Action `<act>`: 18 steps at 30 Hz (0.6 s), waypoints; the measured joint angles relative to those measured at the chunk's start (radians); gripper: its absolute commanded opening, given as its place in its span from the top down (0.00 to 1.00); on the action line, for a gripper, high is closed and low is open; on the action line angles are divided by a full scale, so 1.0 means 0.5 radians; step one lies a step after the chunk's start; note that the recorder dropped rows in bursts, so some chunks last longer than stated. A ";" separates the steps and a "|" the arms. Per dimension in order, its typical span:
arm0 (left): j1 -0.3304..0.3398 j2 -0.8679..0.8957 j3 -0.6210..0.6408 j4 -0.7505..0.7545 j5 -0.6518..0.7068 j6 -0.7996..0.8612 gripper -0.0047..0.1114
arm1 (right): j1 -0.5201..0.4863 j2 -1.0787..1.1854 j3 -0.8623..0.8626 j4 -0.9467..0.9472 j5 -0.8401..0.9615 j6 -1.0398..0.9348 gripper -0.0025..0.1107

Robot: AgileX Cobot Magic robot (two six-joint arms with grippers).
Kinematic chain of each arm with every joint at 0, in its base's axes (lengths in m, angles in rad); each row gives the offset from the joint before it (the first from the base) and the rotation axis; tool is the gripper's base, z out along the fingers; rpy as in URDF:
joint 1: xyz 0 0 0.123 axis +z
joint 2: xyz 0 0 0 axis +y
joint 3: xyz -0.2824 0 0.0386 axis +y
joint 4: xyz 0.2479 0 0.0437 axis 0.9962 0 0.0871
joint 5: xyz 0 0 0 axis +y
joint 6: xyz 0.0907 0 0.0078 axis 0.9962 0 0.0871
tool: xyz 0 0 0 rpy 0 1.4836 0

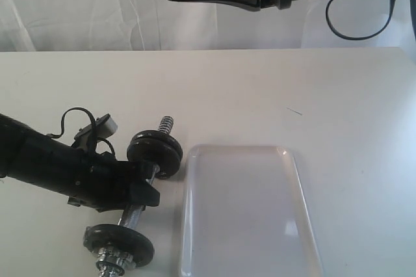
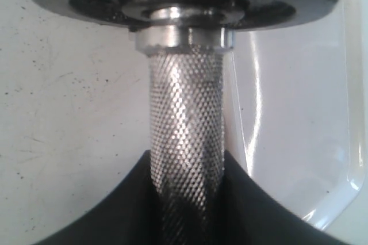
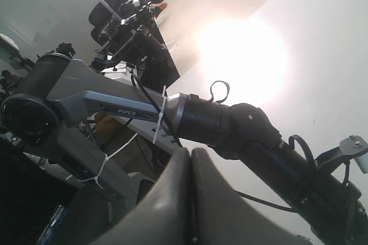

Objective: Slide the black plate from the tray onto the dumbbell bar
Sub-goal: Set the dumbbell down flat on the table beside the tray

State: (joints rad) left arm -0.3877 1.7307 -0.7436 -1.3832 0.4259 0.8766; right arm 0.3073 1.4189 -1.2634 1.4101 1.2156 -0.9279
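between the left gripper's [image 1: 145, 191] fingers runs the knurled middle of the dumbbell bar [image 2: 187, 118], clamped crosswise. to either side of that grip a black disc sits on the bar, one [image 1: 154, 150] looking doubled; whether the black plate is among them i cannot tell. just past the fingertips lies the tray [image 1: 247, 152]. the right gripper [image 3: 191, 159] hangs high above, well apart, fingers pressed together.

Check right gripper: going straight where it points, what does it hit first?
Probably the left arm: the shut right gripper aims at its black forearm section in the wrist view. Depth is unclear, so it might pass clear.
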 measured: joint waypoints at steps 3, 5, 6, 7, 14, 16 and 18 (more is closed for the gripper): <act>0.000 0.000 0.000 0.009 -0.003 0.000 0.96 | 0.000 0.000 0.000 0.000 0.000 0.000 0.98; 0.000 -0.003 0.000 0.021 -0.008 0.000 0.96 | 0.000 0.000 0.000 0.000 0.000 0.000 0.98; 0.000 -0.003 0.000 0.026 -0.008 0.000 0.96 | 0.000 0.000 0.000 0.000 0.000 0.000 0.98; 0.000 -0.003 0.000 0.030 -0.008 0.000 0.96 | 0.000 0.000 0.000 0.000 0.000 0.000 0.98; 0.000 -0.003 -0.004 0.034 -0.020 0.000 0.96 | 0.000 0.000 0.000 0.000 0.000 0.000 0.98; 0.000 -0.003 -0.004 0.034 -0.020 0.000 0.96 | 0.000 0.000 0.000 0.000 0.000 0.000 0.98; 0.000 -0.003 -0.004 0.034 -0.021 0.000 0.96 | 0.000 0.000 0.000 0.000 0.000 0.000 0.98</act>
State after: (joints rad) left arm -0.3877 1.7291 -0.7455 -1.3664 0.4153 0.8766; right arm 0.3073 1.4189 -1.2634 1.4101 1.2156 -0.9279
